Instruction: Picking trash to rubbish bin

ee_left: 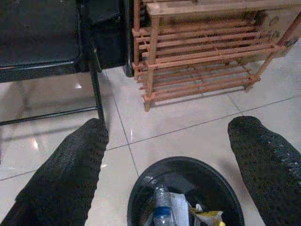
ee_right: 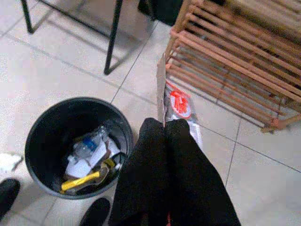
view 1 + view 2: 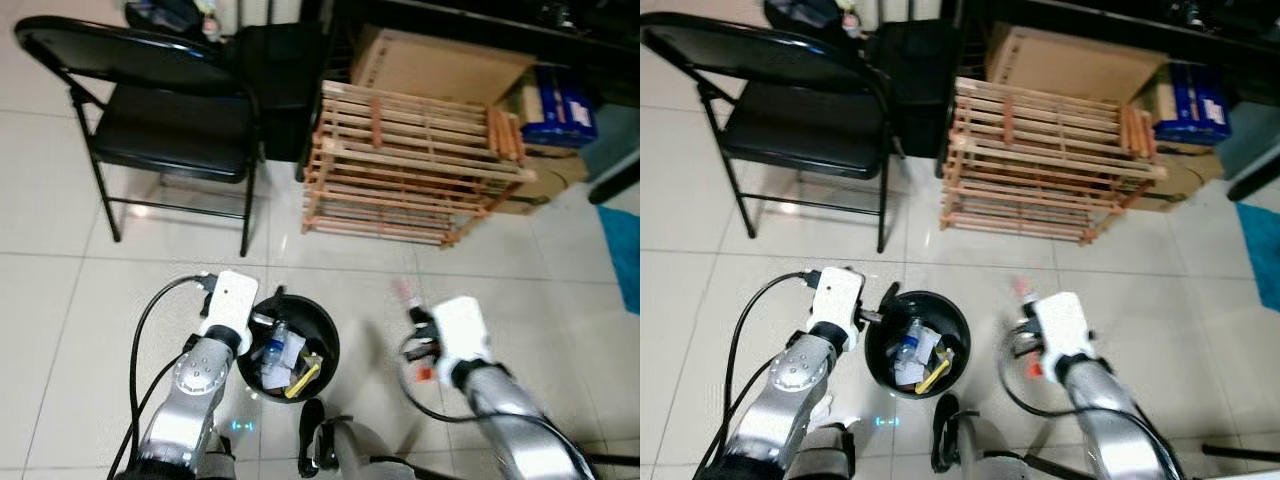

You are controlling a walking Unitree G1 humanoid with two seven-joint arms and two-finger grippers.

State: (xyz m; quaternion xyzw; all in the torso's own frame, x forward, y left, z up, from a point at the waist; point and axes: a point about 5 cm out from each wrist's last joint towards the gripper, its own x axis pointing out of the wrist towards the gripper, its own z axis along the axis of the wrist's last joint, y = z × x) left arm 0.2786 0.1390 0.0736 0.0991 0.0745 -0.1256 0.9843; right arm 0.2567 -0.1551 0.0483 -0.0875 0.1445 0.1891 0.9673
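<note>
A round black rubbish bin (image 3: 325, 345) stands on the tiled floor and holds a plastic bottle (image 3: 273, 345), white paper and a yellow piece (image 3: 303, 376). My left gripper (image 1: 174, 141) is open just above the bin's rim, its black fingers (image 1: 70, 169) spread wide. To the right of the bin my right gripper (image 2: 164, 126) is shut on a silver wrapper with red print (image 2: 178, 104). That wrapper (image 3: 404, 291) pokes out ahead of the right wrist, over bare floor beside the bin (image 2: 47, 127).
A wooden slatted rack (image 3: 400, 165) stands ahead, with cardboard boxes (image 3: 430, 65) behind it. A black folding chair (image 3: 170, 120) is at the far left. My black feet (image 3: 312, 440) are just this side of the bin. A blue mat edge (image 3: 625, 250) lies at right.
</note>
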